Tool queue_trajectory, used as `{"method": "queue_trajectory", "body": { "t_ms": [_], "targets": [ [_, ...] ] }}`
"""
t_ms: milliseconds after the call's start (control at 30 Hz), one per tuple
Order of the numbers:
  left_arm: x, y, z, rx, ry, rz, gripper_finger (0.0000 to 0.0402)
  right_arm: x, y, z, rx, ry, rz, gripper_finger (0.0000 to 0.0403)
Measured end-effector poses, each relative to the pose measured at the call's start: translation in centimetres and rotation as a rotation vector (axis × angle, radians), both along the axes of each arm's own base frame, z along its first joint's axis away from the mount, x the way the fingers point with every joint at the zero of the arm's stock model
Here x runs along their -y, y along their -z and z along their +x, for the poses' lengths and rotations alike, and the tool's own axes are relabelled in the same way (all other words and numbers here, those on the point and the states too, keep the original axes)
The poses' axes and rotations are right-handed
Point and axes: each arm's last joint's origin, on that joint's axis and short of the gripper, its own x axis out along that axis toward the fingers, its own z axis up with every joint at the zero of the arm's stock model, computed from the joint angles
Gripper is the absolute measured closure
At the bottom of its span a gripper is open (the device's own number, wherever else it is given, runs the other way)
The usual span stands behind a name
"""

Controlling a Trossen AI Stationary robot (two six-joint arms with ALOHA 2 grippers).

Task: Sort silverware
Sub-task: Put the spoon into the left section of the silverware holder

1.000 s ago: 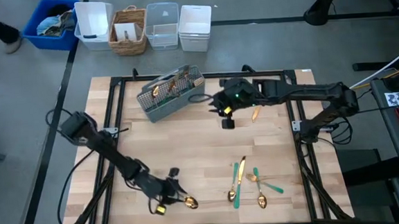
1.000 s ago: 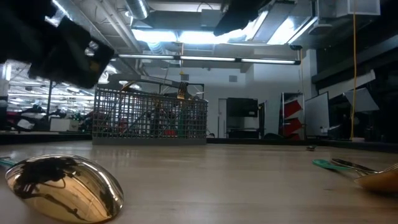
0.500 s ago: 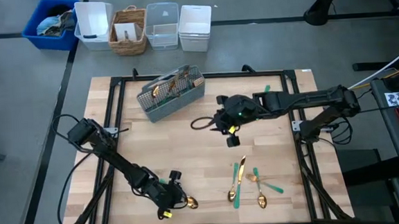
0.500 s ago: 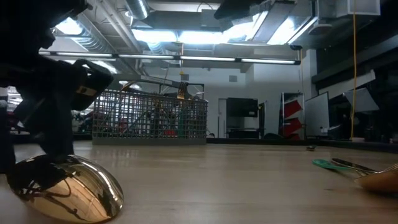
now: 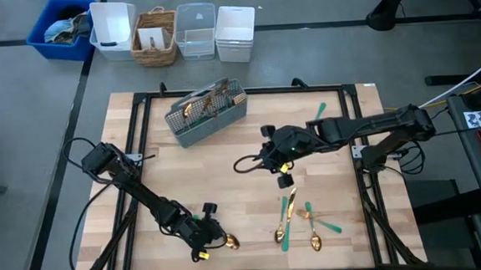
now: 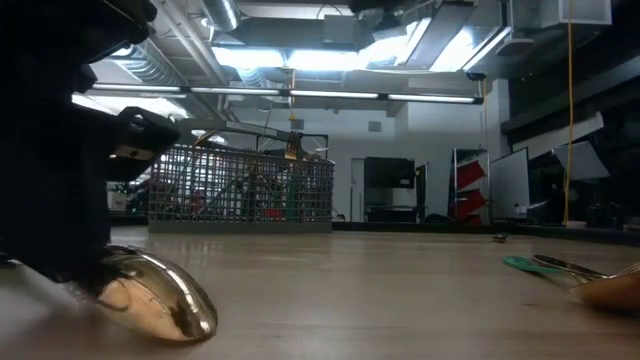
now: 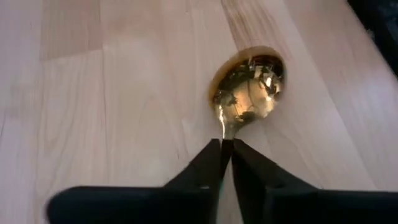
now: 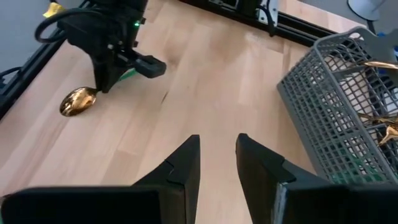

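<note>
A spoon with a gold bowl (image 7: 249, 93) lies near the table's front left, bowl (image 5: 230, 243) on the wood. My left gripper (image 7: 225, 146) is shut on it. The gripper (image 5: 201, 238) hides most of the teal handle. My right gripper (image 8: 217, 152) hangs open and holds nothing, at mid-table (image 5: 283, 176). It is just beyond a cluster of loose silverware (image 5: 300, 219) lying flat at the front right. The grey mesh caddy (image 5: 206, 112) stands at the far left with several pieces upright inside. My left gripper pinches the spoon's thin neck (image 7: 225, 132), just behind the bowl, between its two fingertips (image 7: 211, 155). The fingers come down from above at a slant. The bowl (image 6: 150, 300) rests on the table, tipped onto its edge.
One teal-handled piece (image 5: 319, 110) lies alone at the far right by the black frame rail (image 5: 353, 128). Bins and a basket (image 5: 155, 35) stand on the floor beyond the far edge. Bare wood (image 5: 226, 169) lies between the caddy and the spoon.
My left gripper has come down over the spoon and shut on its neck; the bowl has tipped a little. My right gripper has swung from beside the caddy toward the near edge, to just beyond the loose silverware, still open.
</note>
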Motion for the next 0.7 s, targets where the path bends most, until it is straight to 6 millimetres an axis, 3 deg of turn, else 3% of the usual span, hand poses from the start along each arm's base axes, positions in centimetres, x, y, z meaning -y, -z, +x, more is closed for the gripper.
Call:
{"method": "queue_trajectory", "body": {
  "t_ms": [100, 267, 467, 700],
  "targets": [
    [0.0, -0.1, 0.0, 0.002, -0.019, -0.02, 0.0394, 0.0, -0.1, -0.4, -0.017, -0.003, -0.005, 0.03],
    [0.0, 0.0, 0.0, -0.006, -0.039, -0.034, 0.0382, 0.2, 0.0, -0.9, -0.06, 0.0, -0.011, 0.03],
    [-0.1, -0.1, 0.2, 0.017, -0.113, -0.058, 0.0397, 0.3, 0.0, -1.5, -0.089, -0.005, -0.021, 0.03],
    [-1.1, -0.3, 0.8, 0.038, -0.227, -0.085, 0.04, 0.7, -1.9, -3.3, -0.025, 0.035, -0.051, 0.03]
  ]
}}
